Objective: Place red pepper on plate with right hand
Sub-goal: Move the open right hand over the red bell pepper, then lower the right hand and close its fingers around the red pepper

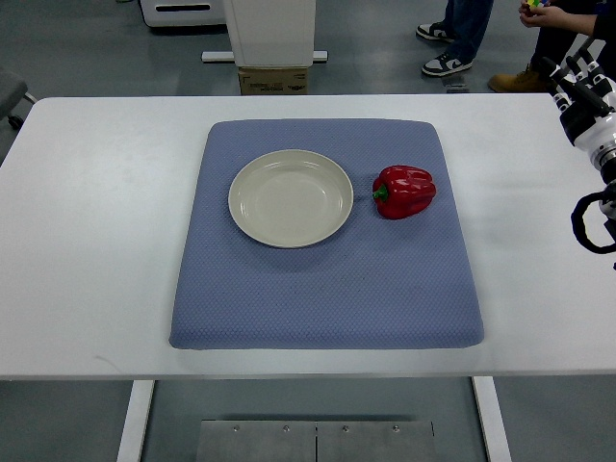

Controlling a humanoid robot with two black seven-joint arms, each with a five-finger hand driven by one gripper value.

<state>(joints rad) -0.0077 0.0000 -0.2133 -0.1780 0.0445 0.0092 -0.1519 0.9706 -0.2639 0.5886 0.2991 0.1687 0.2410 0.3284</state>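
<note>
One red pepper (404, 191), one plate (291, 197) — apart; right hand (580, 89) empty.

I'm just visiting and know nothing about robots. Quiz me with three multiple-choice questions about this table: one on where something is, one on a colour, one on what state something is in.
1. Where does the red pepper lie?
A. On the plate
B. On the blue mat, right of the plate
C. On the bare table

2. What colour is the plate?
A. Cream
B. Black
C. Green

3. What is on the plate?
A. A pepper
B. A cup
C. Nothing

Answers:
1 B: the pepper rests on the mat, apart from the plate's rim.
2 A: the plate looks pale cream.
3 C: its whole surface shows bare.
</note>
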